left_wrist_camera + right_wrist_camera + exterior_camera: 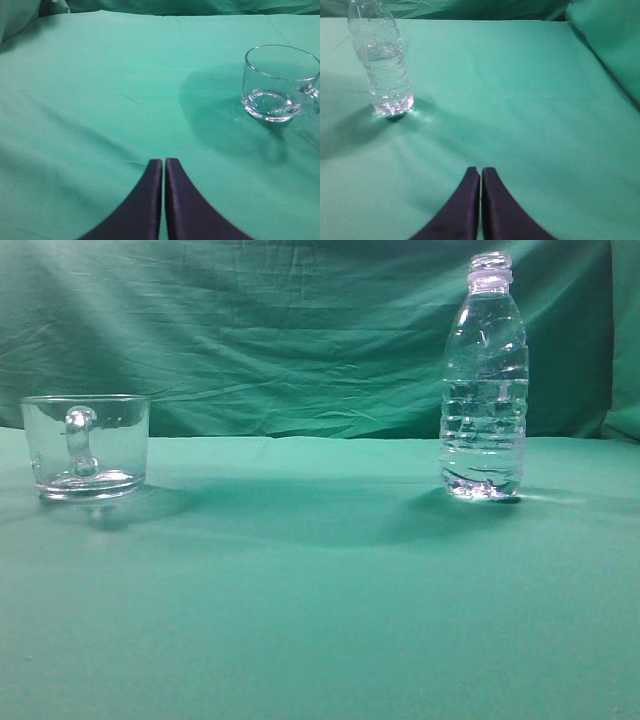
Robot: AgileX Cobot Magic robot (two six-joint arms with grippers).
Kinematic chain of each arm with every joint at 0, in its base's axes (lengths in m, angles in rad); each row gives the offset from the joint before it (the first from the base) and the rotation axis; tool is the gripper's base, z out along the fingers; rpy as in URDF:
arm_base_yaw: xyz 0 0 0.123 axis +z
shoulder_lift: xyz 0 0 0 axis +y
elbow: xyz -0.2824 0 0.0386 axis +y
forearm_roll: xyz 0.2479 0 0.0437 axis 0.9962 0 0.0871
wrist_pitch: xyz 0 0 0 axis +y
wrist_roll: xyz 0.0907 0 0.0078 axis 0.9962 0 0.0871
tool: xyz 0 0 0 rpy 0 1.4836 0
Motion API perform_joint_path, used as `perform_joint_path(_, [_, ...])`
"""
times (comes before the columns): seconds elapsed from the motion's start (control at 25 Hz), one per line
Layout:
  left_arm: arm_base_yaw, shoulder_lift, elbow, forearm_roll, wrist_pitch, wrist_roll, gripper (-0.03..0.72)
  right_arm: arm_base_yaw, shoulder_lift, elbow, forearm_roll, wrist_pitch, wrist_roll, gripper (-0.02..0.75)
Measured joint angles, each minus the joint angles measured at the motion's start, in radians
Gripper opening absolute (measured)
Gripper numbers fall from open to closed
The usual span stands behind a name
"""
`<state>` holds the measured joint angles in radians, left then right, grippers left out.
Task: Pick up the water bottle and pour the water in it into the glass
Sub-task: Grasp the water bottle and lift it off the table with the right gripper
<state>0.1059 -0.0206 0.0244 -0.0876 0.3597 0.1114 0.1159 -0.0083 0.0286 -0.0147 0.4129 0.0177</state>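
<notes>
Both the left pincer [163, 162] and right pincer [480, 171] are pressed closed, empty; the water bottle [382, 65] top is cropped.

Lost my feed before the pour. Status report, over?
Left gripper and right gripper shut, empty. Water bottle upright, uncapped, untouched; glass stands apart. Green cloth between them bare.
</notes>
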Motion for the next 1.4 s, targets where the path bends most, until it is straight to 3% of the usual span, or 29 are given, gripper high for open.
perform_joint_path(0.96, [0.000,0.000,0.000,0.000,0.000,0.000,0.000,0.000,0.000,0.000,-0.027,-0.016,-0.020,0.000])
perform_joint_path(1.4, [0.000,0.000,0.000,0.000,0.000,0.000,0.000,0.000,0.000,0.000,0.073,-0.542,0.059,0.000])
